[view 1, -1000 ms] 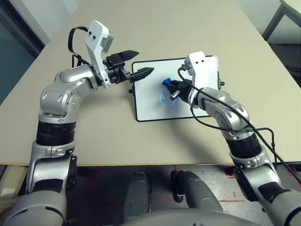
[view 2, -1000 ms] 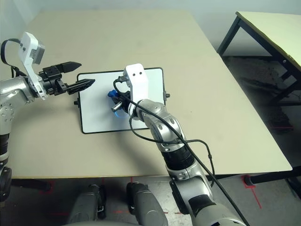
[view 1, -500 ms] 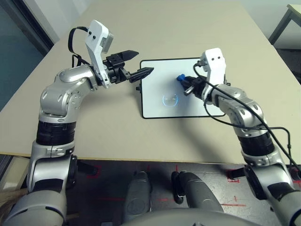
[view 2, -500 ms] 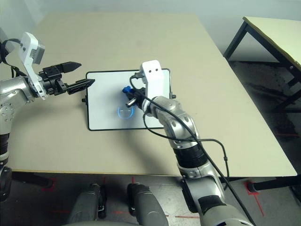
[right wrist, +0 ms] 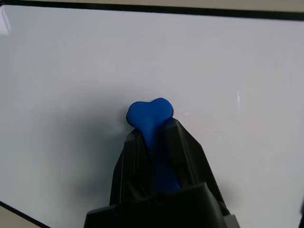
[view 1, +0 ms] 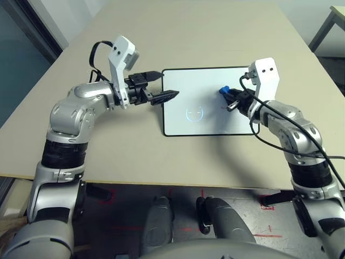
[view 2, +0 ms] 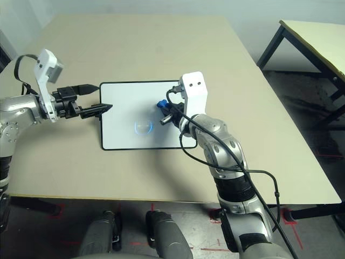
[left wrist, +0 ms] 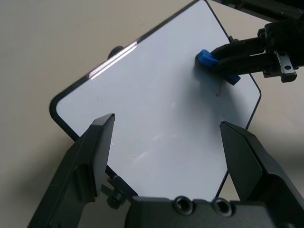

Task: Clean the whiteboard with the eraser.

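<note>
Right pincer (view 1: 230, 101) clamping eraser (view 1: 223, 91), wiping whiteboard (view 1: 183, 124); left pincer (view 1: 159, 87) hanging apart; next probably sweeping on toward the board's right side.

Beige table (view 2: 161, 54), a second table (view 2: 315, 38) beside it, grey floor (view 2: 302, 91) between.

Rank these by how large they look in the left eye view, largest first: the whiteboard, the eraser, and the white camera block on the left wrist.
1. The whiteboard.
2. The white camera block on the left wrist; it stands nearer the camera, so it looks larger than it is.
3. The eraser, partly hidden in the right gripper.
</note>
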Controlling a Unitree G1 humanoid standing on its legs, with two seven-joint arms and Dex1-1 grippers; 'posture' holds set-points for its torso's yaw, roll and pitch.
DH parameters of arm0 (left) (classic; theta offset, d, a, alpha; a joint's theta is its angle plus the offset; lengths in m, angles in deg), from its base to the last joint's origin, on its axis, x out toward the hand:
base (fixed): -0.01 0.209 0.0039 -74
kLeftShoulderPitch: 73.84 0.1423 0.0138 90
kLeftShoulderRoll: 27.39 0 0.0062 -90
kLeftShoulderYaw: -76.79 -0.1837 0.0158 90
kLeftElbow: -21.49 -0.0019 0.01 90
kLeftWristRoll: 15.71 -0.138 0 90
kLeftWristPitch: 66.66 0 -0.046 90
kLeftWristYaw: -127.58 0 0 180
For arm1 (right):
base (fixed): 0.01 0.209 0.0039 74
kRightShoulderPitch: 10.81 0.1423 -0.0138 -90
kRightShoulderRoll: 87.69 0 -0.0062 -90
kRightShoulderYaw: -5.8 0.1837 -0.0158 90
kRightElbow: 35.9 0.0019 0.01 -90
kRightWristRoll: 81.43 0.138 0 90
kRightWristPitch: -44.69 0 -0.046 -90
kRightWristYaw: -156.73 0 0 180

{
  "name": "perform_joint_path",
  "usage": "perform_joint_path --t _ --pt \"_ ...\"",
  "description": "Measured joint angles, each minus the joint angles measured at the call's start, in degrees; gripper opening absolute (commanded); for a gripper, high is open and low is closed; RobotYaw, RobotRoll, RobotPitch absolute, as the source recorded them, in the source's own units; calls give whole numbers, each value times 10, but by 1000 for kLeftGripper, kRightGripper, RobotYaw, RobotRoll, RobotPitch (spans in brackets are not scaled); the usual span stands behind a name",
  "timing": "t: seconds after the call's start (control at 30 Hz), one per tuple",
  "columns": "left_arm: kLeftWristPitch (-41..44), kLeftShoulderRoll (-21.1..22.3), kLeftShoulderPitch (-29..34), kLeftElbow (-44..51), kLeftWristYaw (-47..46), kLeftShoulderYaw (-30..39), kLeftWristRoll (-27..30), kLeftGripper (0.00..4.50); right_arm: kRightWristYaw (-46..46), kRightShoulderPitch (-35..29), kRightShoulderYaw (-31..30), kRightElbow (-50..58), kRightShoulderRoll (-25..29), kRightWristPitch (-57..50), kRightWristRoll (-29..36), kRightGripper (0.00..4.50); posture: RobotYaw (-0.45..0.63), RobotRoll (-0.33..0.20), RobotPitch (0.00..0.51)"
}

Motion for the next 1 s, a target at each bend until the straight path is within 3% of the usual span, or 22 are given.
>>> perform_joint_path --t 0.4,0.53,0.77,1.0 --pt "3 0 0 2 7 -2 0 4500 -6 -16 -37 -33 -15 41 -2 563 20 0 132" --pt "5 0 0 5 8 -2 0 4500 -12 -11 -29 -38 -4 51 -1 563 20 0 132" --pt "8 0 2 13 8 -2 0 4500 -5 1 44 -51 51 53 -1 563 4 0 126" --pt "8 -8 -3 8 9 -9 -1 4500 -3 -8 52 -31 48 41 -1 563 -17 0 130"
